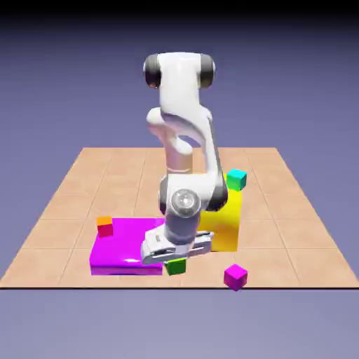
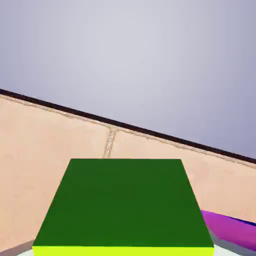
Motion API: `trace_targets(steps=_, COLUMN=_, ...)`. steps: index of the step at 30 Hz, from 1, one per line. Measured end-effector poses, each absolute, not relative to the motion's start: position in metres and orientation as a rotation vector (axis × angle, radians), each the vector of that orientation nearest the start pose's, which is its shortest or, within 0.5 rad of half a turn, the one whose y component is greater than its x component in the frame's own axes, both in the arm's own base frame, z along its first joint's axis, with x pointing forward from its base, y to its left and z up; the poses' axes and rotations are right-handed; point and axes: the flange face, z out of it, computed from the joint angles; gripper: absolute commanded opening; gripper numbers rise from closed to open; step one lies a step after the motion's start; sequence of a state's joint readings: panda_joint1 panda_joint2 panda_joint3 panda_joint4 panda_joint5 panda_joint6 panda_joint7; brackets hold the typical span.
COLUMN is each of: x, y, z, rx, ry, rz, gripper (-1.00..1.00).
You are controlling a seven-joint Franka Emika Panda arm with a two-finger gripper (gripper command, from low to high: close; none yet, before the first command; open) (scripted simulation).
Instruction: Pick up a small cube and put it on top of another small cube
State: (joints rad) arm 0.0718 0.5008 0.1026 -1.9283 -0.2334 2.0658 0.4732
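Green small cube [image 1: 176, 266] sits right under our pincer [image 1: 173, 261], near table [image 1: 70, 203] front edge, beside magenta slab [image 1: 123, 245]. Hand view: cube [image 2: 122, 205] fills frame bottom, centred, fingertips hidden. Can't tell pincer opening or whether it grips. Magenta cube [image 1: 235, 276] nearest target, toward exterior view's right.
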Motion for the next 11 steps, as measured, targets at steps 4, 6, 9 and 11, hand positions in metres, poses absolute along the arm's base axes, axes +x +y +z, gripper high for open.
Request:
trace_targets(steps=4, x=0.559, y=0.219, z=0.237, rx=-3.383, ry=-0.562, rz=0.39, gripper=-1.0)
trace_targets(steps=6, x=0.557, y=0.214, z=0.216, rx=-3.384, ry=-0.56, rz=0.39, gripper=-1.0)
trace_targets(steps=9, x=0.55, y=0.203, z=0.171, rx=-3.383, ry=-0.56, rz=0.392, gripper=1.0)
trace_targets(steps=11, x=0.551, y=0.203, z=0.171, rx=-3.385, ry=-0.562, rz=0.389, gripper=1.0)
